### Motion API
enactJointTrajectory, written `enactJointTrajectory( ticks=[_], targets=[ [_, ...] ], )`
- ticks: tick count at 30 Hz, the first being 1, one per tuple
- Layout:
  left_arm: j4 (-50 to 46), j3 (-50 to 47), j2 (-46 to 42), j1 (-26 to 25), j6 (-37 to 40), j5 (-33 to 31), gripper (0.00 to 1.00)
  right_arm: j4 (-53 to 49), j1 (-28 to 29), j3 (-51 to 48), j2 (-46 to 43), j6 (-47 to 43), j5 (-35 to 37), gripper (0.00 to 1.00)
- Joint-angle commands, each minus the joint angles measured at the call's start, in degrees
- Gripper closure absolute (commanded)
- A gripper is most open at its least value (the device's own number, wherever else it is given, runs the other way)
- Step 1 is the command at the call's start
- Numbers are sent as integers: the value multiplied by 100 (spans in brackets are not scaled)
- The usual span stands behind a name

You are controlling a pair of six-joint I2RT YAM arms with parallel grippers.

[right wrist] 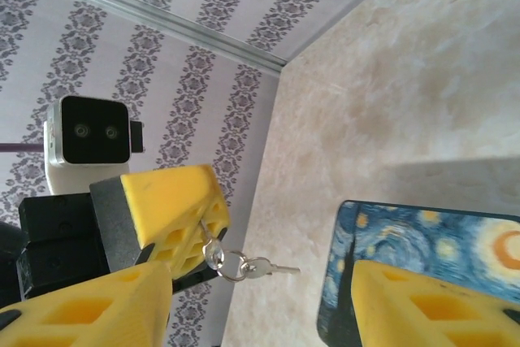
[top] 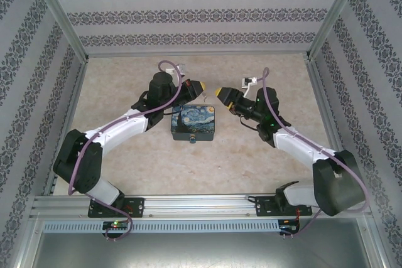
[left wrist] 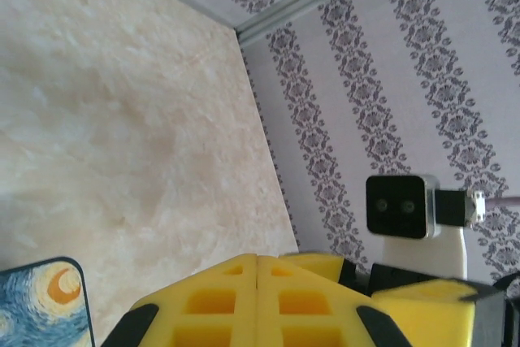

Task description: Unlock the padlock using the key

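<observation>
Key [right wrist: 275, 267]: tiny, slim, silvery, dangling from a small split ring [right wrist: 230, 264]. You will find it in the air just off the far edge of the tin, between the two end effectors.
Key, handling: judged light, stiff and slippery, being bare metal. It looks free to swing and spin on the ring, so pinch the flat head rather than the ring before you aim the blade.
Left end effector [top: 197, 85]: fingers pressed together, nipping a second key by its blade at their tip with the split ring and the first key hanging from it. It is held above the far side of the tin.
Right end effector [top: 220, 92]: jaws stand wide apart with nothing held. It faces the left one across a short gap.
Padlock [top: 192, 139]: small blue speck at the middle of the tin's near edge. It is too small for you to tell the shackle or keyhole, or whether it is hooked to a clasp.
Padlock, handling: judged light, hard and likely to swivel. Steady its body with one end effector while the other feeds the key.
Tin [top: 193, 122]: blue-and-yellow starry-night lid, lying flat on the worktop [top: 264, 167] between the arms.
Task standing: the key is raised and well apart from the padlock, with the tin between them. Insertion is not yet begun.
</observation>
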Motion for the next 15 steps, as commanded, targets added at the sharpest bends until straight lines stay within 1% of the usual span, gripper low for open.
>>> enactJointTrajectory(
  ticks=[1,6,10,15],
  targets=[
    [553,-129,-183,-52,-58,-306,100,809,169,84,232,278,519,39],
    [1108,-312,-209,-46,-500,-513,100,1864,293,71,708,566,604,39],
    [1403,-382,-196,-46,-721,-558,100,2707,331,-11,1102,854,643,41],
    [1521,-427,-205,-46,-786,-530,100,3172,364,75,1415,1037,535,45]
  ],
)
